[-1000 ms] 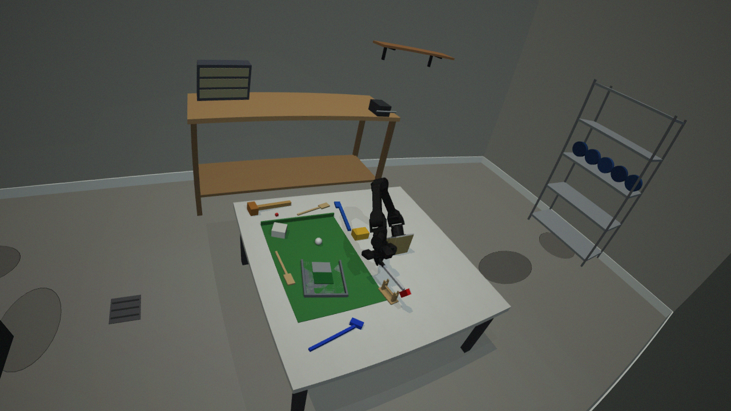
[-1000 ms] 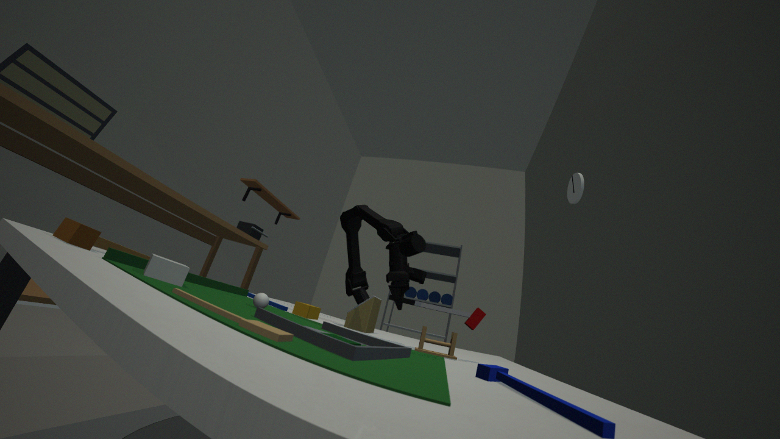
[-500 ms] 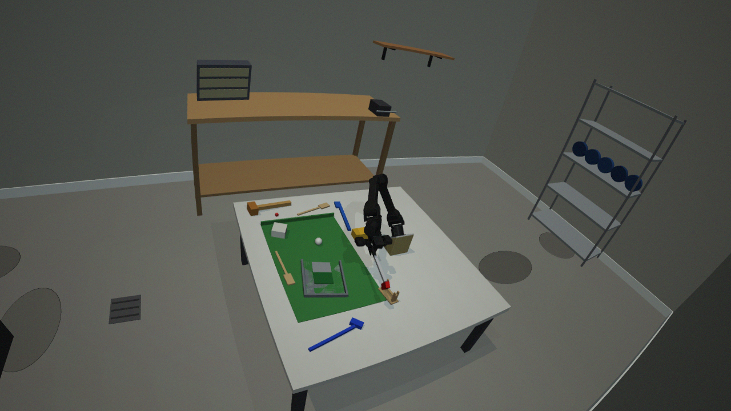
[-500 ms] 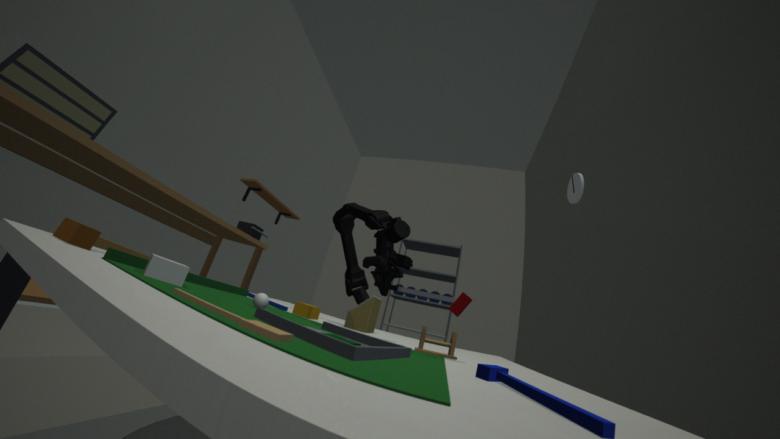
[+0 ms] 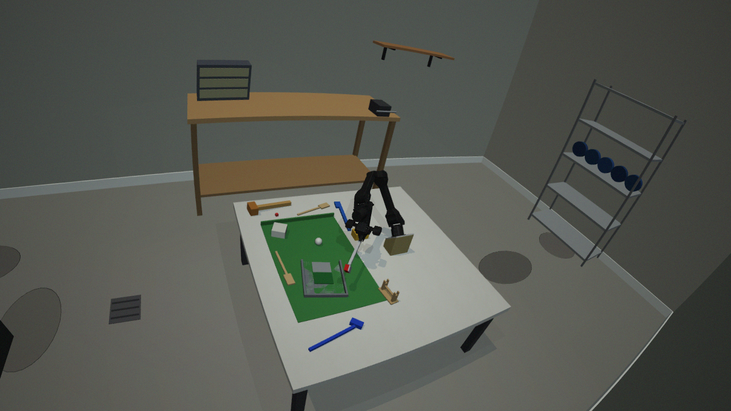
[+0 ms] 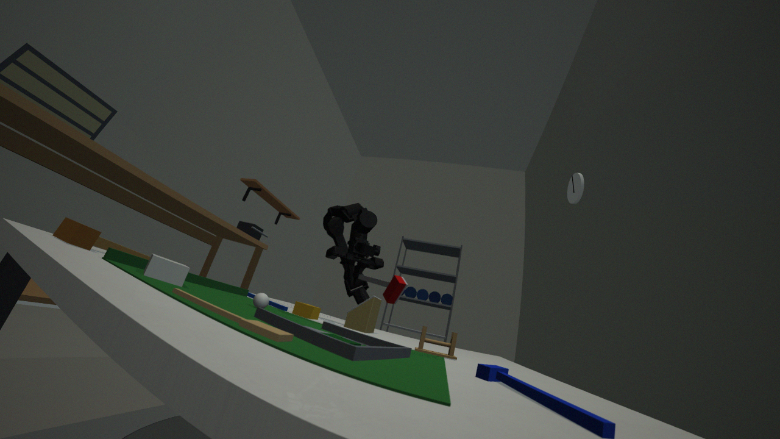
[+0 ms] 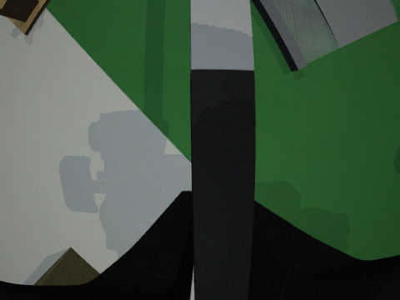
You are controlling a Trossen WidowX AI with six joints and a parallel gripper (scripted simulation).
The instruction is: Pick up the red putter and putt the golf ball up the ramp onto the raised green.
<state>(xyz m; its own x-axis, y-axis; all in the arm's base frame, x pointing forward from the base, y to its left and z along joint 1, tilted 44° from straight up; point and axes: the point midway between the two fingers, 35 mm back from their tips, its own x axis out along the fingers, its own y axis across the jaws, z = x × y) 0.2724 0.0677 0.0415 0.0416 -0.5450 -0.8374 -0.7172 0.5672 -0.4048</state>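
Jaws pinch the red putter (image 5: 353,257) by its dark grip, so I carry it lifted off the tabletop (image 5: 434,286), its long axis running from the gripper (image 5: 360,238) toward seven o'clock in the top view, red head just beside the raised green (image 5: 322,278). Golf ball (image 5: 318,240) lies on the mat at about nine o'clock from my jaws, so I judge the head must come round behind it.

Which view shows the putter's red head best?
The exterior view: the red head shows large, lifted off the table beyond the gripper. The top view shows it small at the shaft's end. The wrist view shows only the shaft, no head.
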